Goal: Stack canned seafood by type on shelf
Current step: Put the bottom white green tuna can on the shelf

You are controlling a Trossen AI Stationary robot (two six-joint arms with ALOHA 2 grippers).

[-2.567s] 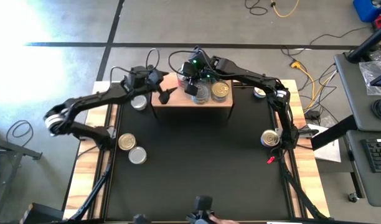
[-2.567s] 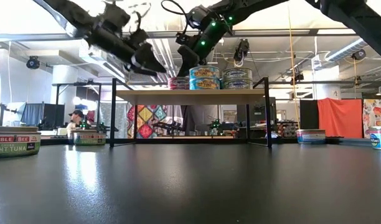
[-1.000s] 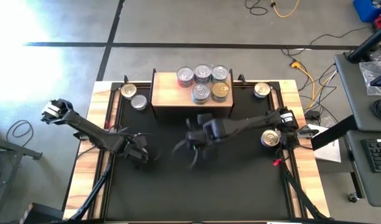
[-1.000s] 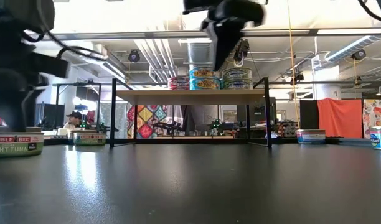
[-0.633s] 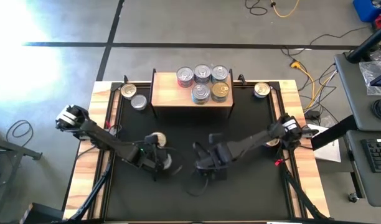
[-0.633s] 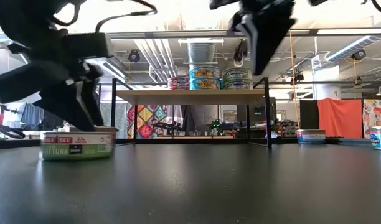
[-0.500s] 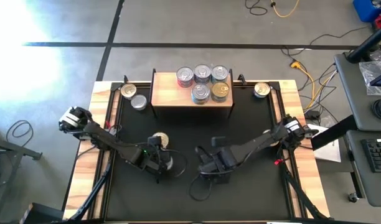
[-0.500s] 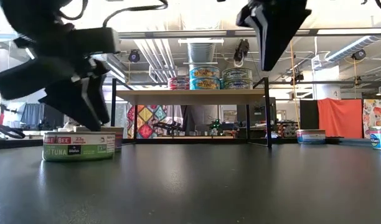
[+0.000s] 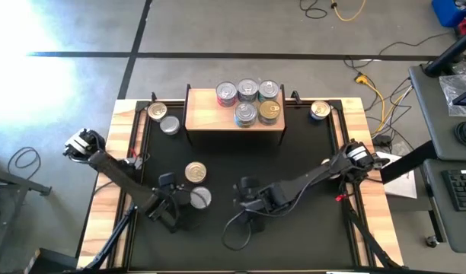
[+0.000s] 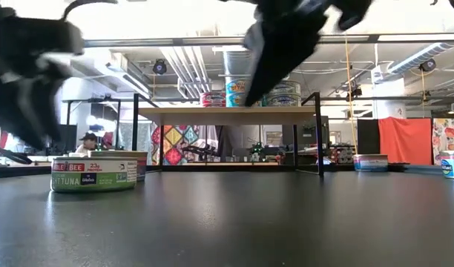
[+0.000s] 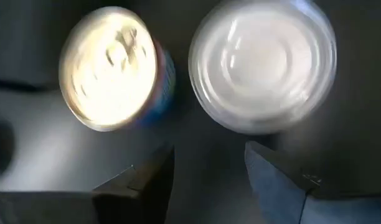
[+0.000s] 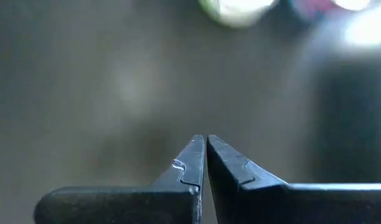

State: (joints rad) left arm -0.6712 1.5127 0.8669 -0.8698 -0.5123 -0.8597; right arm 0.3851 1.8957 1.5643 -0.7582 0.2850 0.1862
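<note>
Left gripper (image 11: 209,171) near silver-lidded can (image 11: 263,65)

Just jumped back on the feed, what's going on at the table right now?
Five small round metal tins already sit on the light-wood shelf. The left gripper hovers, fingers open and empty, just short of a gold-lidded tin and a silver-lidded tin standing side by side on the black tabletop. The right gripper is shut, holding nothing, over the table's middle. More tins wait near both far corners.
</note>
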